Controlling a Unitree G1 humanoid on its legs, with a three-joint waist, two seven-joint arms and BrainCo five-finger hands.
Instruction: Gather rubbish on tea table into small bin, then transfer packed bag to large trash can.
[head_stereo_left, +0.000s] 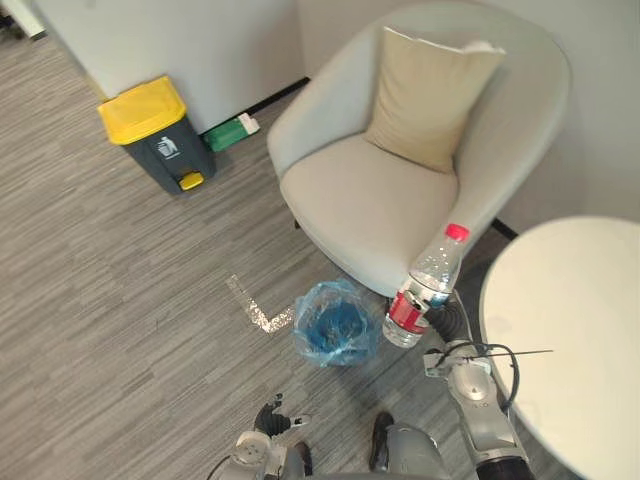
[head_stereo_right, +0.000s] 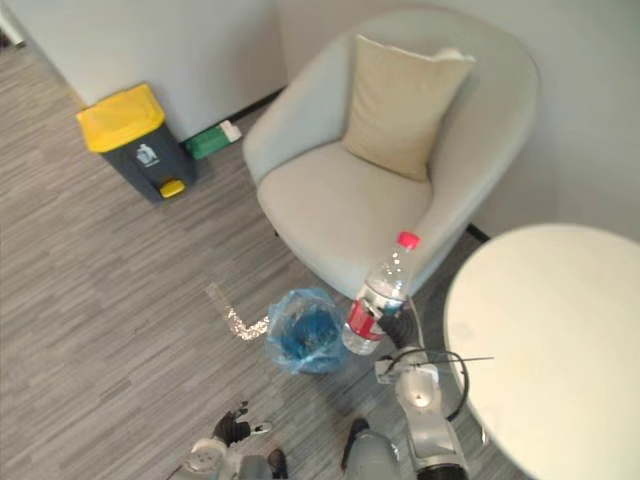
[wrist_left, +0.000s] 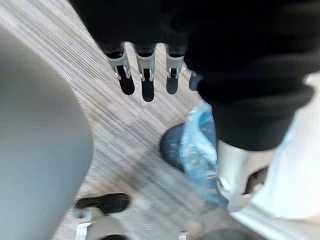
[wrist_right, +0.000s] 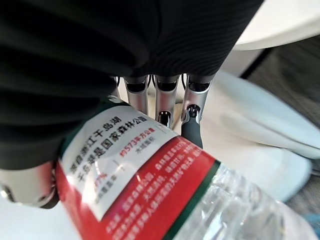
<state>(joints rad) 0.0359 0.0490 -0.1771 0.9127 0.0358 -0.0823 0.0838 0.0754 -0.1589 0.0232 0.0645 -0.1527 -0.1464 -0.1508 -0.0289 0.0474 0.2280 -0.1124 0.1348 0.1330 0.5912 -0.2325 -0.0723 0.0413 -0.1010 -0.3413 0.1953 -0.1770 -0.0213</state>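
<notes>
My right hand (wrist_right: 161, 97) is shut on a clear plastic water bottle (head_stereo_left: 425, 288) with a red cap and a red label. It holds the bottle tilted above the floor, between the armchair and the white round tea table (head_stereo_left: 570, 330). Just left of the bottle, the small bin (head_stereo_left: 335, 322), lined with a blue bag, stands on the floor. The large trash can (head_stereo_left: 155, 130), dark with a yellow lid, is by the far wall at the left. My left hand (wrist_left: 146, 75) hangs low over the floor with straight fingers, holding nothing, and the blue-lined bin (wrist_left: 195, 150) lies past it.
A light grey armchair (head_stereo_left: 360, 200) with a beige cushion (head_stereo_left: 430, 95) stands behind the small bin. A green box (head_stereo_left: 230, 132) lies by the wall beside the large can. A silver tape mark (head_stereo_left: 255, 305) is on the striped grey floor.
</notes>
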